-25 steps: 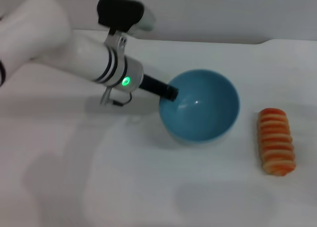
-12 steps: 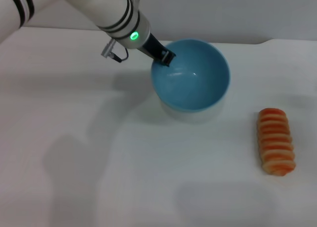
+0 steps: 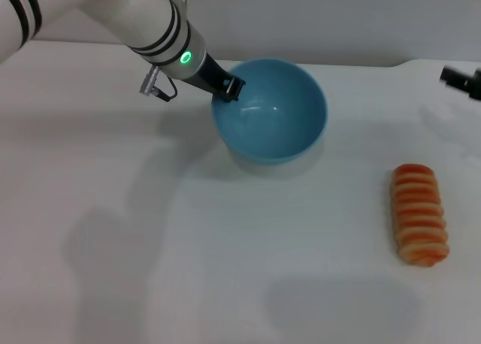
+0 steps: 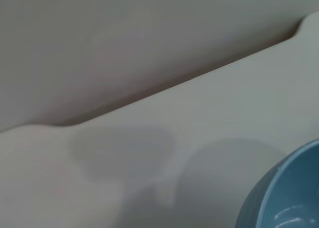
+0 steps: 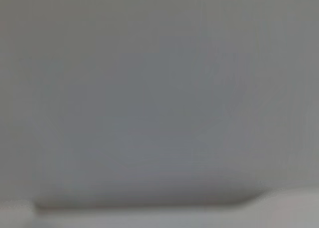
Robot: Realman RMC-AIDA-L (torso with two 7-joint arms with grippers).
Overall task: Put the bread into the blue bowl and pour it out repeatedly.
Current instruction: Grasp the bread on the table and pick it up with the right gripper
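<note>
One arm's busy: my left gripper [image 3: 228, 88] is clamped on the blue bowl [image 3: 270, 111]'s rim at 9 o'clock. Bread [image 3: 419, 213] sits on the table [image 3: 225, 269], well apart at 4 o'clock. Right gripper [image 3: 460, 79]'s fingers, can't tell.

1. i see the blue bowl [image 3: 270, 111] toward the far edge of the table [image 3: 225, 269], about midway between its left and right sides.
2. my left gripper [image 3: 228, 87] sits at the bowl's left rim, its arm coming in from the far left corner.
3. the bread [image 3: 419, 212] lies on the table near the right edge, nearer me than the bowl and well apart from it.
4. my right gripper [image 3: 462, 79] shows at the far right edge.
</note>
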